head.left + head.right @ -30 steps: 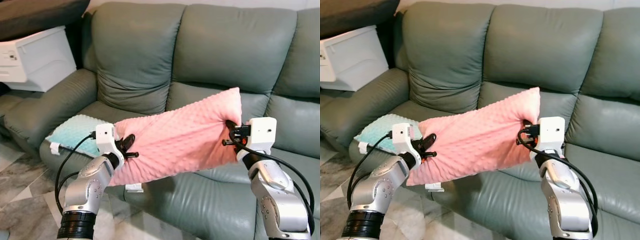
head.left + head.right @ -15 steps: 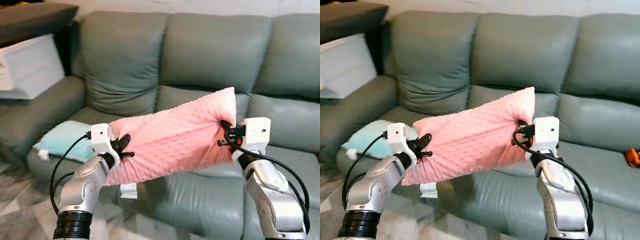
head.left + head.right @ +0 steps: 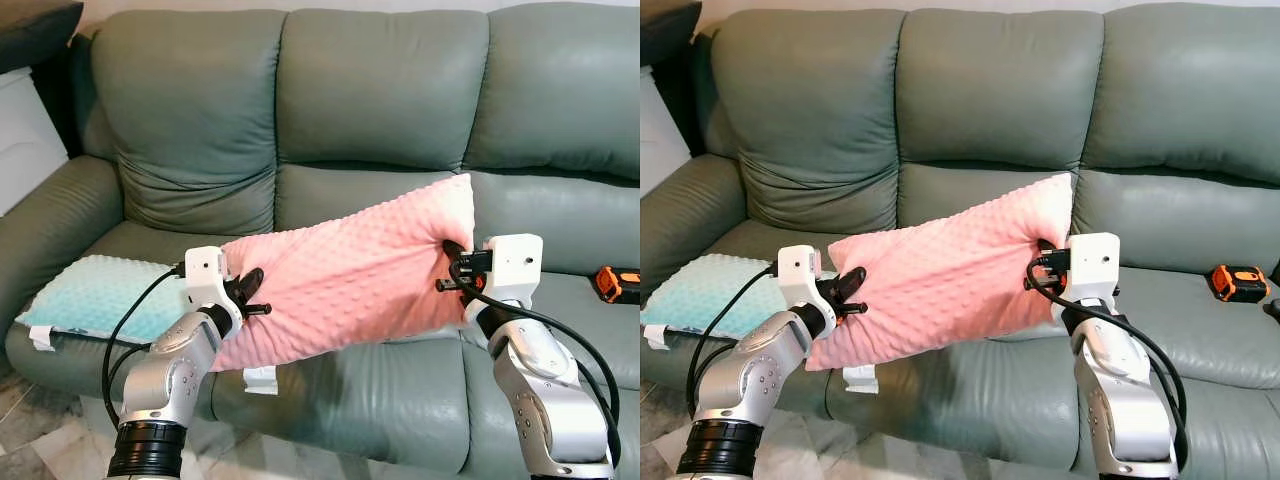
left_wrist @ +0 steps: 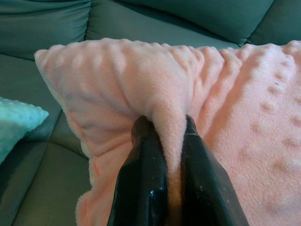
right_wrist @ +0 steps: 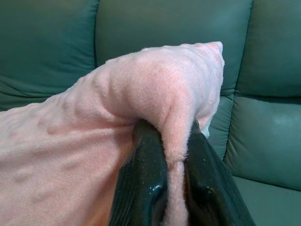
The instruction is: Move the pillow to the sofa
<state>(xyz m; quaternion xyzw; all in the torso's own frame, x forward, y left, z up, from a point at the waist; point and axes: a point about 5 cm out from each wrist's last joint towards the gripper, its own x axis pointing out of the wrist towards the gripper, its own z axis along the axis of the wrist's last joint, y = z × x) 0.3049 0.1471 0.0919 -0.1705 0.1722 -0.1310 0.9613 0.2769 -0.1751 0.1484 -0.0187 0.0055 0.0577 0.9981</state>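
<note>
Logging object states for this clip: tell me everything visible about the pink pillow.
The pink pillow is a long, soft cushion in plush fabric with raised dots. It hangs in the air in front of the green sofa, tilted, the robot's right end higher. The left gripper pinches a fold at one end, the right gripper a fold at the other. Nothing else touches it.

Pillow [image 3: 345, 275] hangs before the sofa [image 3: 380, 90]; mat [image 3: 95, 295] left, tool [image 3: 618, 282] right (both on seats).
</note>
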